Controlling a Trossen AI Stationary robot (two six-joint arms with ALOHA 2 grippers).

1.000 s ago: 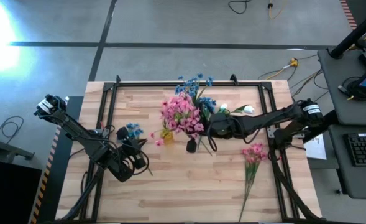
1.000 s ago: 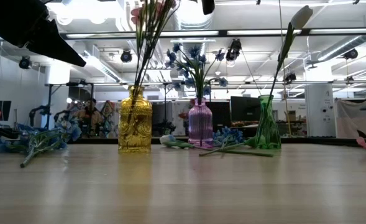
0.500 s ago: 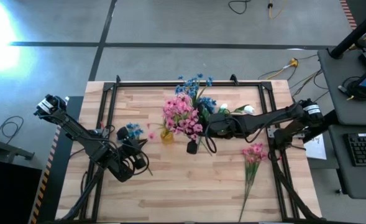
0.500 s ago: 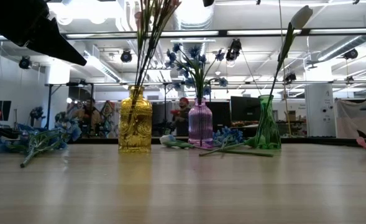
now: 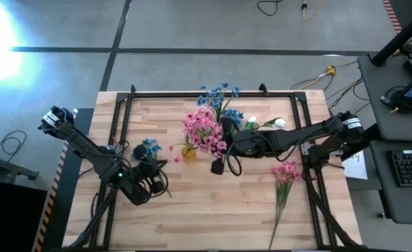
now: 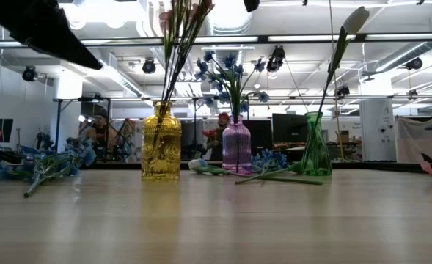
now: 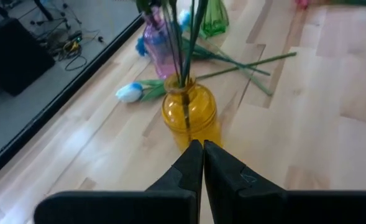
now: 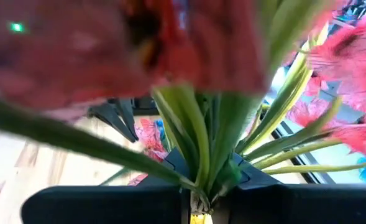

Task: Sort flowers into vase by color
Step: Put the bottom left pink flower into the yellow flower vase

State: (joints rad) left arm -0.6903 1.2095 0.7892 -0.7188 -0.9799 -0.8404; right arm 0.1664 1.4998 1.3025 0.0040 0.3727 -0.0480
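Here, yellow vase [image 6: 160, 143] holding pink flowers [image 5: 204, 130], purple vase [image 6: 236, 144] blue flowers [image 6: 229, 73].

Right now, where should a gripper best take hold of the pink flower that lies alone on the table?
Grip the pink flower at its bare green stem, below the blossoms, coming straight down from above. It lies flat, blossoms toward the far edge and stem toward the near edge, with bare wood on both sides, so fingers should close across the stem.

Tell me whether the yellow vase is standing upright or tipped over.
Upright: the yellow vase stands on its base on the table, pink flowers' stems rising from its neck.
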